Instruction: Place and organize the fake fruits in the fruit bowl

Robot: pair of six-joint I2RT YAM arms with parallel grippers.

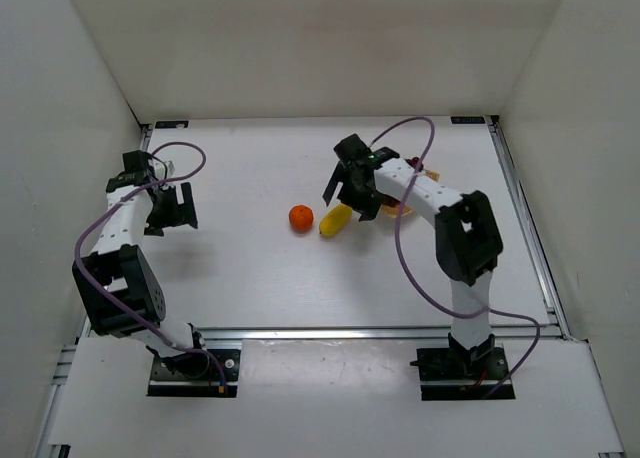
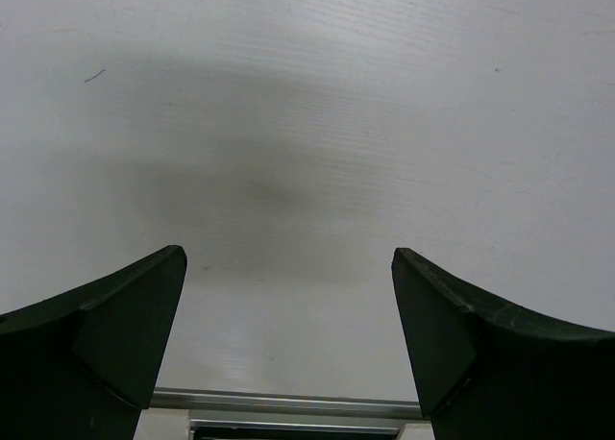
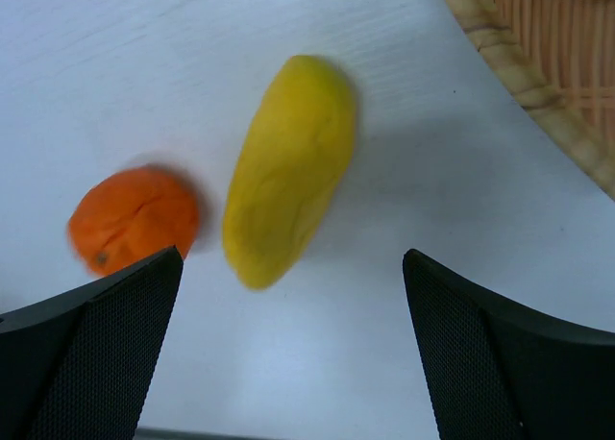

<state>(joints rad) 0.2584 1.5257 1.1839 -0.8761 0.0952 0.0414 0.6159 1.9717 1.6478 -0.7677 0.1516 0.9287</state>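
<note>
Hovering over the banana (image 3: 288, 166) with right gripper (image 3: 291, 254) spread wide, gripping nothing; orange (image 3: 133, 217) just beside, bowl (image 3: 538, 65) near. Holding left gripper (image 2: 288, 257) agape over table (image 2: 307, 123).

White left arm (image 1: 120, 223) and right arm (image 1: 420, 193), black joints, looping purple cables (image 1: 405, 268), black wedge-shaped pincer fingers (image 2: 106, 334)
</note>
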